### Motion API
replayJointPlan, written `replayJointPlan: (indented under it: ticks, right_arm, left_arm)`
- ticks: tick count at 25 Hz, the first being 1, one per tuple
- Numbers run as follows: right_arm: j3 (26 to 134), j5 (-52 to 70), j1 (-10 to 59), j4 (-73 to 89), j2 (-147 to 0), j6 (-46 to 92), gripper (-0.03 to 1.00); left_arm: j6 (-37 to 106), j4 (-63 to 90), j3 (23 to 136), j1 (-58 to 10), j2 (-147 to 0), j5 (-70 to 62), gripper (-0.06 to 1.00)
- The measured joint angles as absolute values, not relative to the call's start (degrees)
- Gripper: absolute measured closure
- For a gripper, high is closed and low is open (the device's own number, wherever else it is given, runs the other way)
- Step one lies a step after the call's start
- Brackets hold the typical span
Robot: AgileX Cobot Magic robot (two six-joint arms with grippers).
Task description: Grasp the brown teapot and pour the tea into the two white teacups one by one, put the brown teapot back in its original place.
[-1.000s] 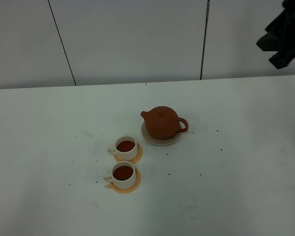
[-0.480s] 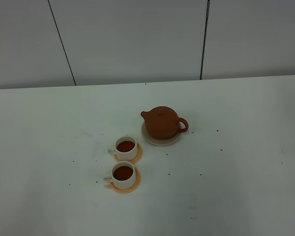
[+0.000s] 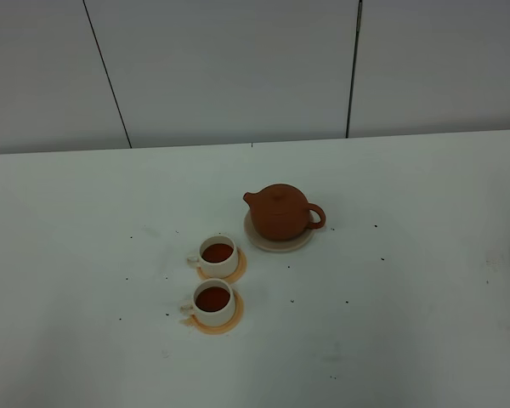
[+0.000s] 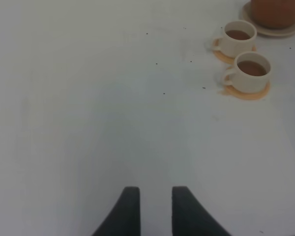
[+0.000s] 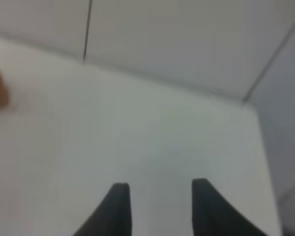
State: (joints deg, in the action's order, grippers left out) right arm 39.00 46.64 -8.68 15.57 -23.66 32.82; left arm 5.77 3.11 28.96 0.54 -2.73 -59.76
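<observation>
On the white counter (image 3: 425, 255), near its middle in the high view, the brown teapot (image 3: 280, 211) sits upright on its cream trivet (image 3: 278, 245), handle toward your right arm's side, spout toward the left. Just in front of it, the two white teacups (image 3: 216, 279) stand on orange coasters (image 3: 238, 269), one nearer the pot, one nearer you, each showing dark reddish tea inside. Judging from this, pouring and replacing look done, and what remains is pulling clear.

To finish well, keep both arms away from the pot and cups, and move back without sweeping low across the counter, since the full cups would spill at a nudge.

Your left end effector (image 4: 150, 209) shows two dark fingers with a narrow gap, empty, above bare counter, well apart from the cups. Your right end effector (image 5: 157, 206) shows fingers standing wider apart, also empty, aimed at the counter's far corner and the wall.

Neither arm appears in the high view. The right wrist view is blurred; only an orange-brown smudge at its edge hints at the teapot. The left wrist view cuts the teapot off, showing just its base. How full the cups are is hard to tell, and small dark specks on the counter cannot be identified.
</observation>
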Motion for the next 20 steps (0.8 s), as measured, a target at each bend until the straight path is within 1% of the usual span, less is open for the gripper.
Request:
replayJointPlan:
  ticks: [2, 4, 9, 13, 20]
  right_arm:
    - [39.00, 52.30, -8.68, 13.25, -21.10, 27.93, 0.68]
    - [38.86, 55.49, -8.68, 12.57, -18.18, 24.13, 0.69]
    - [35.59, 57.40, -8.68, 11.31, -8.61, 16.26, 0.72]
    - [32.63, 59.29, -8.68, 8.53, -0.65, 9.27, 0.72]
    - [29.87, 64.58, -8.68, 5.64, 0.40, 5.96, 0.72]
  left_arm:
    - [5.77, 3.11, 28.96, 0.54, -2.73, -59.76, 0.71]
    - [5.77, 3.11, 28.96, 0.54, -2.73, -59.76, 0.71]
    - [5.77, 3.11, 28.96, 0.54, -2.73, -59.76, 0.71]
    - [5.77, 3.11, 28.96, 0.54, -2.73, -59.76, 0.71]
    - [5.77, 3.11, 28.96, 0.54, -2.73, -59.76, 0.71]
